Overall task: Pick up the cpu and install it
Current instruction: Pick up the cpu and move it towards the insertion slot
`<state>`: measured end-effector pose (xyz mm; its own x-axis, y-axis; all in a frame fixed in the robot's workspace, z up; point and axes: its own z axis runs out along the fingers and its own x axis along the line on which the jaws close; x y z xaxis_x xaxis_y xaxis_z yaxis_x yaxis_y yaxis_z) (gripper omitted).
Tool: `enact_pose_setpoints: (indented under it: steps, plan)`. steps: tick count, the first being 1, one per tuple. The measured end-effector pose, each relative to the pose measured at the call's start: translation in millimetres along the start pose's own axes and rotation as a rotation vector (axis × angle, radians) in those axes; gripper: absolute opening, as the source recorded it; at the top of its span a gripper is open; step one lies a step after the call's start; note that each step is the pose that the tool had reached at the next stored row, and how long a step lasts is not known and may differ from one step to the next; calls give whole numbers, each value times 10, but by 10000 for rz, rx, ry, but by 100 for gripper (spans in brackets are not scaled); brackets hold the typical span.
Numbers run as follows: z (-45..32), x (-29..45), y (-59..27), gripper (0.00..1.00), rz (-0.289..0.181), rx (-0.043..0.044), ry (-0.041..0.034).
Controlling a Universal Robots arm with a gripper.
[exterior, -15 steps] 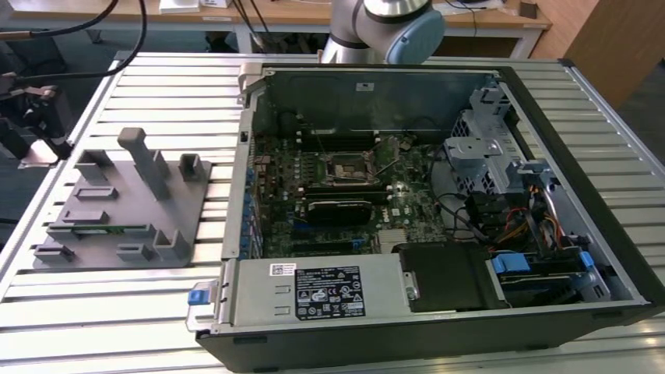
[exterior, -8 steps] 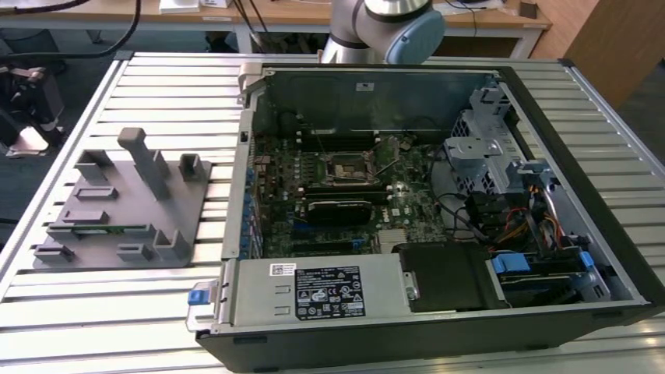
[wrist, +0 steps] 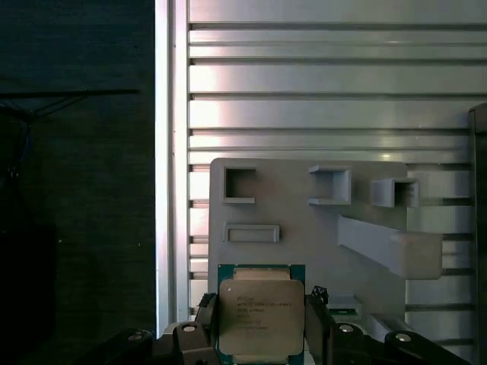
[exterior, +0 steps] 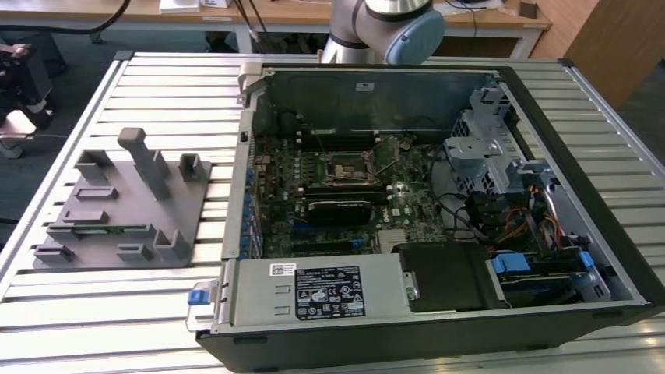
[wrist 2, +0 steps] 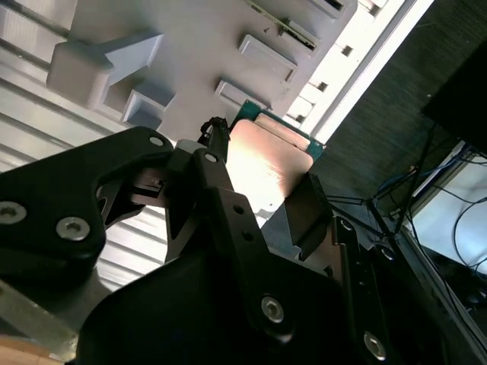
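Observation:
The cpu (wrist: 258, 317) is a flat square chip with a silver-grey top and a thin green rim. It sits between the two black fingers (wrist: 208, 325) of my gripper (wrist: 262, 328), which is shut on its opposite edges. In the second wrist view the cpu (wrist 2: 266, 161) reflects light and is held off the grey fixture (wrist 2: 190, 46) behind it. The same fixture (wrist: 304, 228) lies under the chip in the first wrist view. The motherboard socket (exterior: 346, 165), a black metal-framed square, lies inside the open computer case (exterior: 582, 234).
The grey fixture block (exterior: 120, 210) with upright posts and pockets stands on the slatted metal table (exterior: 156, 86), on the exterior view's left of the case. The arm's base (exterior: 385, 27) rises behind the case. Cables, a drive cage and the power supply (exterior: 311, 290) crowd the case.

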<state>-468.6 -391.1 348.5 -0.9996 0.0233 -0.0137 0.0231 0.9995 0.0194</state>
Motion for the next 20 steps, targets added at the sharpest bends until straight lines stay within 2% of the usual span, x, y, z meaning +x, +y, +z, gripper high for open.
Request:
enact_pose_setpoints:
  steps: [15, 17, 20]
  plan:
    - [-477, -6, 56, 54, 3, -2, -62]
    - [-515, -6, 58, 54, 3, -2, -72]
    - [-522, -6, 59, 54, 4, -4, -77]
